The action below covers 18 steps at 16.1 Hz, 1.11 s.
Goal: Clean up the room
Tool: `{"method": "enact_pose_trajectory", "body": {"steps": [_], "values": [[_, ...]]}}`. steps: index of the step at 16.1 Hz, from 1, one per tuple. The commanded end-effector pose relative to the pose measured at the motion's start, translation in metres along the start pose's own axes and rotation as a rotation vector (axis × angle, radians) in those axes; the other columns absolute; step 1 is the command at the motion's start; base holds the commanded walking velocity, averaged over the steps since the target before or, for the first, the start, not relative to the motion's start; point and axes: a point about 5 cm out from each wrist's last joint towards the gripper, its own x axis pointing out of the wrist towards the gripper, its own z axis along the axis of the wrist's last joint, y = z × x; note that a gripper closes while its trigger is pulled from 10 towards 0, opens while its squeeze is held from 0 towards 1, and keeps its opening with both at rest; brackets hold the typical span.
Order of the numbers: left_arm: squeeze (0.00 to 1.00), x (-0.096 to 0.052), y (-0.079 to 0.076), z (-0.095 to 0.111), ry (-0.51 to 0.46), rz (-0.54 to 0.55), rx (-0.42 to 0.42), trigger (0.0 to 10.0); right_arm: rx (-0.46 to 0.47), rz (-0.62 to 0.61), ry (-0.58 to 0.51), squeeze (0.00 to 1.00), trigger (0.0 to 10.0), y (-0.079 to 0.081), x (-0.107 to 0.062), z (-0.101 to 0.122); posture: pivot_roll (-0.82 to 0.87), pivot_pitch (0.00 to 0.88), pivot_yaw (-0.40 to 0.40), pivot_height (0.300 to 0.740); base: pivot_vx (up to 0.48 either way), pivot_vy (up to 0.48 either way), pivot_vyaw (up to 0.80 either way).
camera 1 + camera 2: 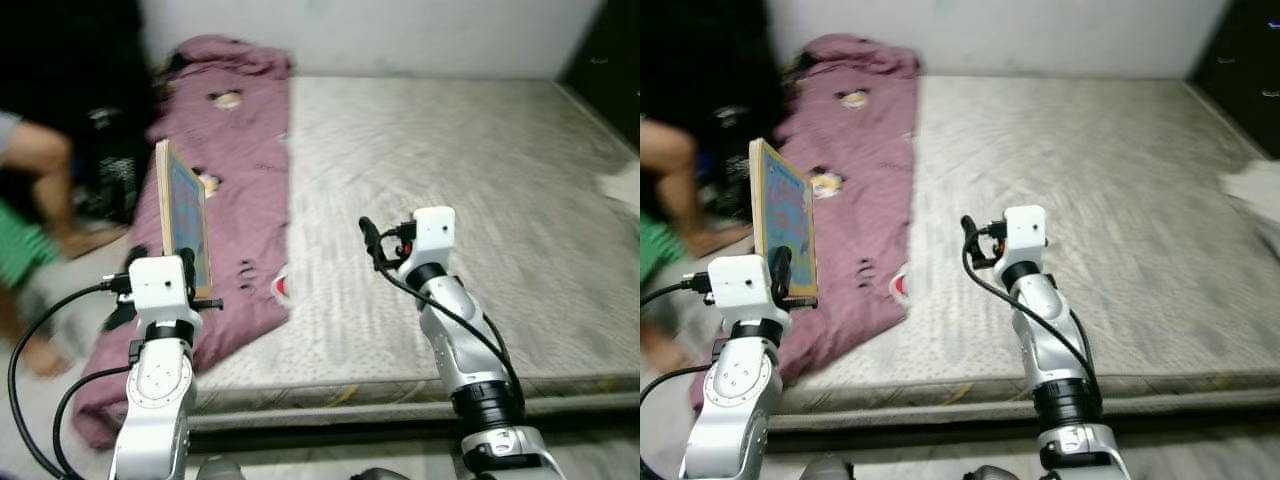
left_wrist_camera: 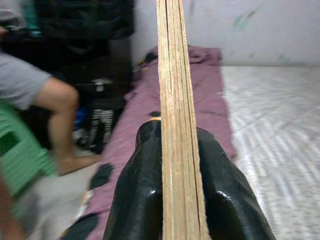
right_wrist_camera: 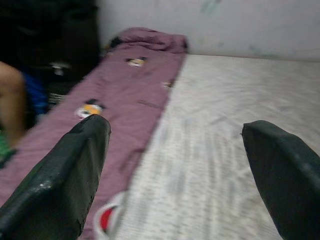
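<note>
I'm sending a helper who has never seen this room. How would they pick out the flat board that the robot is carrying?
Start at the big grey mattress with the purple blanket along its left edge. In front of that blanket, the left gripper pinches a thin wooden board, held upright on its edge. It is the only stiff thing there, with a colourful blue picture on one face.

Layered raw wood board (image 2: 175, 100) between glossy black claw fingers (image 2: 140, 190); matt mauve cloth blanket (image 1: 240, 150) on speckled mattress (image 1: 450, 180)
</note>
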Motion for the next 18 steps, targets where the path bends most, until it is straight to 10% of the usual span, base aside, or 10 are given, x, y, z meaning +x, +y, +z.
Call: {"method": "enact_pose_trajectory", "body": {"steps": [1,18], "values": [[0.00,0.0026,0.0027,0.0096,-0.051,0.017,0.004,10.0,-0.006,0.004,-0.008,0.00,10.0,0.0005,0.0017,0.0037,-0.03,0.000,-0.028,0.740,0.000,-0.240,0.00],[0.00,0.0048,0.0024,0.0108,-0.057,0.021,0.003,10.0,-0.006,0.000,-0.009,0.00,10.0,0.0017,0.0044,0.0038,-0.03,0.000,-0.029,0.740,0.000,-0.291,0.00]]}}
